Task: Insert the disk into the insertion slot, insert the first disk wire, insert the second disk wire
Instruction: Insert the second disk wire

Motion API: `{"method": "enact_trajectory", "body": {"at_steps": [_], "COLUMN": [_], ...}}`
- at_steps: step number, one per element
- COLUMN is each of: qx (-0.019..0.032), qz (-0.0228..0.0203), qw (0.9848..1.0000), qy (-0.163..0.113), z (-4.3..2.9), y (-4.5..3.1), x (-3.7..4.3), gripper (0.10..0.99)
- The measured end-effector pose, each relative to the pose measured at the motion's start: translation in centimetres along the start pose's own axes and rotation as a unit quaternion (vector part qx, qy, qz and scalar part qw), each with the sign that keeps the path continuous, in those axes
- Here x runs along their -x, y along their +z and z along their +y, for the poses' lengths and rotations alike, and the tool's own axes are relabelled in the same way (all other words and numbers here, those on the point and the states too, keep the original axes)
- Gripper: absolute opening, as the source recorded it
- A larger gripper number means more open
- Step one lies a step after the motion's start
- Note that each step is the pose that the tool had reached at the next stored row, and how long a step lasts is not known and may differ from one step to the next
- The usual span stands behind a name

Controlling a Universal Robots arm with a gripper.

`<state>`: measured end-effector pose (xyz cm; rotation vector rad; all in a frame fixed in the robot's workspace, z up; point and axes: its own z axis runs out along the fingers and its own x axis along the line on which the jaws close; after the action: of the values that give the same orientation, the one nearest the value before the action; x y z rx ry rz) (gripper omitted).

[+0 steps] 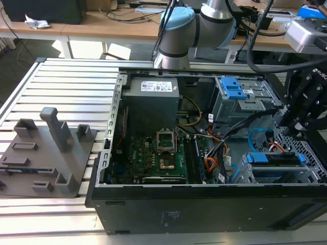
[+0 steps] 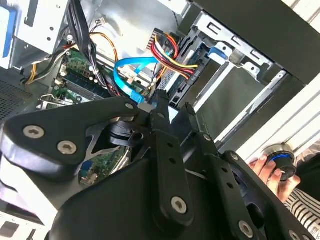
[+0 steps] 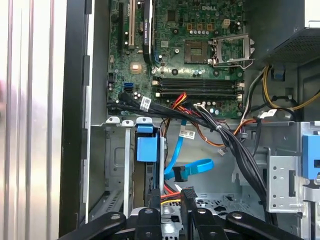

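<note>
Disk (image 3: 146, 149) is sitting in the insertion slot (image 3: 116, 159), and the gripper (image 2: 174, 102) is hovering at its wire end.
In the first wrist view, the blue carrier is lying between the slot's grey walls, its end facing the inside of the case, seemingly so that wires can reach it. Your gripper is hanging just over that end, near the red-and-yellow wire bundle (image 3: 170, 189) and the blue cable (image 3: 192, 167), probably for working on a wire. It is gripping nothing and standing partly open.
</note>
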<state>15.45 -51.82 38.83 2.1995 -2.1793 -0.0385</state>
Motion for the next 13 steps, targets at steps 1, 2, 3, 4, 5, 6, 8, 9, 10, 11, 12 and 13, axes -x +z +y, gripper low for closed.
{"method": "enact_trajectory", "body": {"at_steps": [1, 2, 3, 4, 5, 6, 8, 9, 10, 11, 12, 13], "qx": [-0.0001, -0.0001, -0.0001, -0.0001, -0.0001, -0.0001, -0.0002, -0.0002, -0.0002, -0.0003, -0.0004, -0.0005], "qz": [0.0003, 0.0003, 0.0003, 0.0003, 0.0003, 0.0004, 0.0004, 0.0004, 0.0006, 0.0015, 0.0025, 0.0028], "qw": [1.0, 1.0, 1.0, 1.0, 1.0, 1.0, 1.0, 0.9999, 0.9999, 0.9997, 0.9995, 0.9993], "qy": [-0.004, -0.005, -0.006, -0.006, -0.007, -0.008, -0.009, -0.01, -0.014, -0.023, -0.033, -0.036], "z": [0.3, 0.52, 0.77, 0.96, 1.16, 1.38, 1.65, 1.75, 1.86, 1.88, 1.92, 1.96], "y": [0.23, 0.35, 0.47, 0.58, 0.7, 0.82, 1.05, 1.15, 1.32, 1.48, 1.65, 1.74], "x": [0.05, 0.22, 0.48, 0.61, 0.7, 0.79, 1.0, 1.06, 1.06, 1.07, 1.07, 1.07], "gripper": [0.302, 0.302, 0.302, 0.302, 0.302, 0.302, 0.302, 0.302, 0.302, 0.302, 0.302, 0.302]}}
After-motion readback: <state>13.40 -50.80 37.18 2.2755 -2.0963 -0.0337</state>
